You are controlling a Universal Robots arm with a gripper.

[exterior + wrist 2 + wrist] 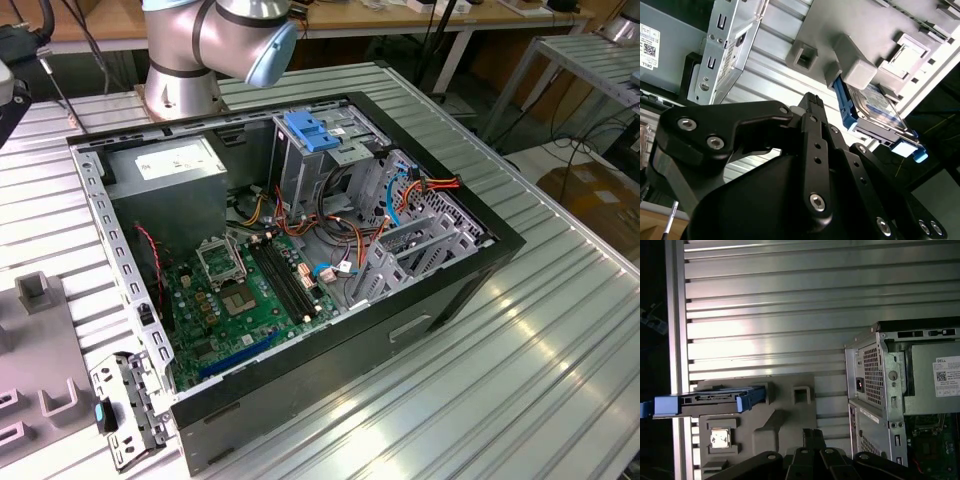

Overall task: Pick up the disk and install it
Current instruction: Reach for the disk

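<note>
The disk (879, 104) is a silver-black drive with blue side rails, standing on edge in a grey holder block (860, 70) on the ribbed table. In the first wrist view the disk (710, 401) shows edge-on, its blue rails sticking out past the grey holder block (785, 415). My black gripper (812, 432) hangs above the table between that block and the open computer case (875, 390). It is apart from the disk. The fingers of the gripper (812, 100) meet at the tips with nothing between them.
The open computer case (450, 290) lies on its side mid-table, with a metal drive cage and blue latch (310, 130) at the back and a grey power supply (165, 165) at the exterior view's left. The arm's base (185, 60) stands behind it. Grey holder blocks (40, 370) sit at the left.
</note>
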